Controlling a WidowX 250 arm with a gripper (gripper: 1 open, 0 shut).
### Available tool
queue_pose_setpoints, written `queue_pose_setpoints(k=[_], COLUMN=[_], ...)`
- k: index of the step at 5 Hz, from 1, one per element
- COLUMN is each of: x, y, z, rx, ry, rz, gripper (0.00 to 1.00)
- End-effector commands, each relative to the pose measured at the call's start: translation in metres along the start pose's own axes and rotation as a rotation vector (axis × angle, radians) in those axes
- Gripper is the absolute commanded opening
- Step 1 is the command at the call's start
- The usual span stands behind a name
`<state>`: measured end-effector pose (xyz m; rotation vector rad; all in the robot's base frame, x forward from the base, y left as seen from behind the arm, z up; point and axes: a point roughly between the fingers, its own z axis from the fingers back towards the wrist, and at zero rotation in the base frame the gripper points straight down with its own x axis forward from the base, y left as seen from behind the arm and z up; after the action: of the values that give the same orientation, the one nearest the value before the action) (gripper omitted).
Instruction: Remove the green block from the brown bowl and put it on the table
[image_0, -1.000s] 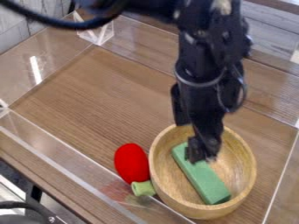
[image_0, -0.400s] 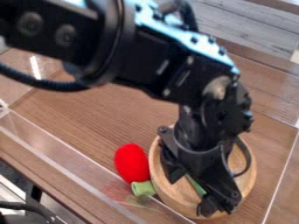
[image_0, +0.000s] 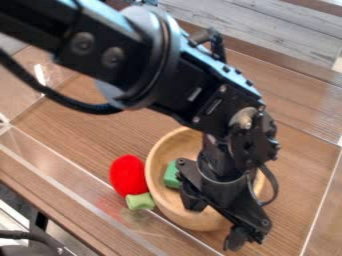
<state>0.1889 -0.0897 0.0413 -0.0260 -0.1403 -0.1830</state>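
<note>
Your end effector (image_0: 230, 215) reaches down into the bowl (image_0: 163, 150), jaws spread wide for the pick. The block (image_0: 174, 176) lies inside, mostly hidden beneath the arm, not yet gripped.

Lab-style robot workcell, clear enclosure walls (image_0: 54, 190), wooden tabletop (image_0: 301, 150)

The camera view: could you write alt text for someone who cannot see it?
A black robot arm reaches down into a brown bowl on a wooden table, its jaws spread wide. A bit of a green block shows inside the bowl, and a red strawberry toy lies beside the bowl.
</note>
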Motion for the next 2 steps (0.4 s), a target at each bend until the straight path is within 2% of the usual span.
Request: queue_pose_setpoints(k=[1, 2], x=[0.0089, 0.0096], y=[0.0015, -0.0041], z=[0.0032, 0.0060], rx=[-0.007, 0.006], ry=[-0.025, -0.008], rz=[-0.027, 0.023], gripper=[0.00, 0.00])
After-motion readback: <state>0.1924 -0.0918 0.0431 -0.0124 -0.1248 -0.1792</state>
